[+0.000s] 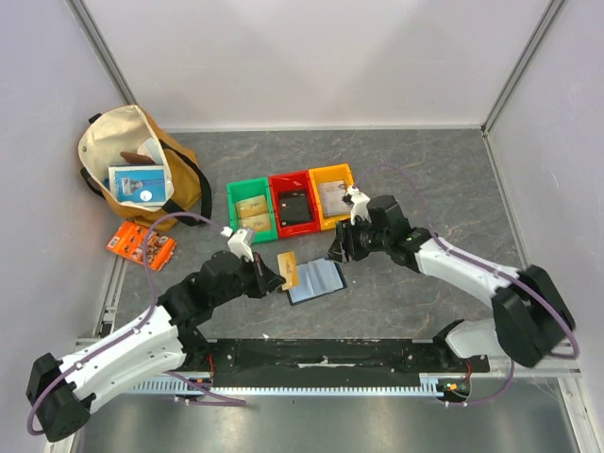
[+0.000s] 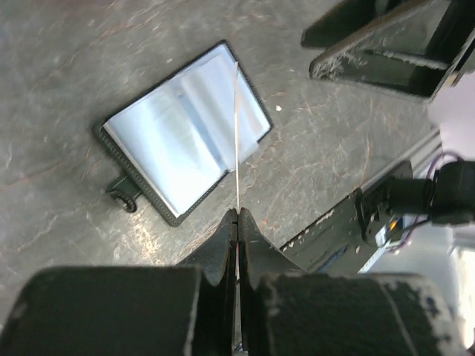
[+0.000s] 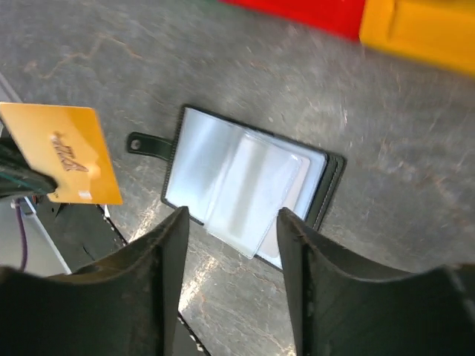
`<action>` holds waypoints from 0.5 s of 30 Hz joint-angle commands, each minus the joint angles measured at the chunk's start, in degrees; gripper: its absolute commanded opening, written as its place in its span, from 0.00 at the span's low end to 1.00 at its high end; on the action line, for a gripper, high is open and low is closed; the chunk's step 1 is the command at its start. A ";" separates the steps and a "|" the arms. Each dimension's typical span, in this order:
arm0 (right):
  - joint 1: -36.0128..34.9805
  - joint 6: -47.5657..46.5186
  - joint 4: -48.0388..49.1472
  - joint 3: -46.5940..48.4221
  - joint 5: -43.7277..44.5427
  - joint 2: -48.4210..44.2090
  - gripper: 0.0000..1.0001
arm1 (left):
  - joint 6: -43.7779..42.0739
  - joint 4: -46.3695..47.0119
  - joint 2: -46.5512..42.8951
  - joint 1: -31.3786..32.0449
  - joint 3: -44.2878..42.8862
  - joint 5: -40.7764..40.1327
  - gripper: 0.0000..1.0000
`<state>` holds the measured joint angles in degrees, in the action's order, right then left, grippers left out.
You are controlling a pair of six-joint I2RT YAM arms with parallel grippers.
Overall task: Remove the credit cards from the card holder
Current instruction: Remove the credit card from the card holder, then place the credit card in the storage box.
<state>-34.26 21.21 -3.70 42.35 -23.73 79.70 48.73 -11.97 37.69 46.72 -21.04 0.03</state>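
Orange card [image 1: 288, 269] is out, clamped in the left gripper [image 1: 276, 276]; card holder [image 1: 316, 280] lies open at its three o'clock, right gripper [image 1: 338, 253] spread above it (whether more cards remain inside, unclear).

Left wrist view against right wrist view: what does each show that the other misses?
Left wrist only: the card edge-on, a thin line pinched in the shut left tool. Right wrist only: the card's orange face, plus the red bin and yellow bin. Both: the card holder lying open on the table.
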 commanded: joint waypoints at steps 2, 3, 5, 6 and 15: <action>-0.02 -11.44 -6.22 5.02 -5.18 -10.16 0.67 | -24.97 -7.00 3.17 -0.23 -12.16 9.79 0.02; -0.02 -12.94 -6.40 5.37 -7.02 -11.75 0.71 | -28.74 -8.76 4.05 -0.23 -14.36 11.20 0.02; -0.19 -14.70 -6.40 6.51 -10.97 -14.39 0.76 | -35.52 -13.41 5.89 -0.23 -18.84 13.41 0.02; -0.28 -15.84 -6.49 7.22 -13.43 -15.53 0.77 | -38.94 -15.26 6.68 -0.23 -21.04 13.94 0.02; -3.35 -26.30 -9.21 14.68 -22.76 -15.46 0.80 | -58.74 -27.31 16.35 -0.23 -36.96 25.36 0.02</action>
<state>-36.14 1.78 -10.68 52.18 -40.32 62.87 3.20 -31.90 51.05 46.68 -52.18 17.37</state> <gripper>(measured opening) 0.802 0.023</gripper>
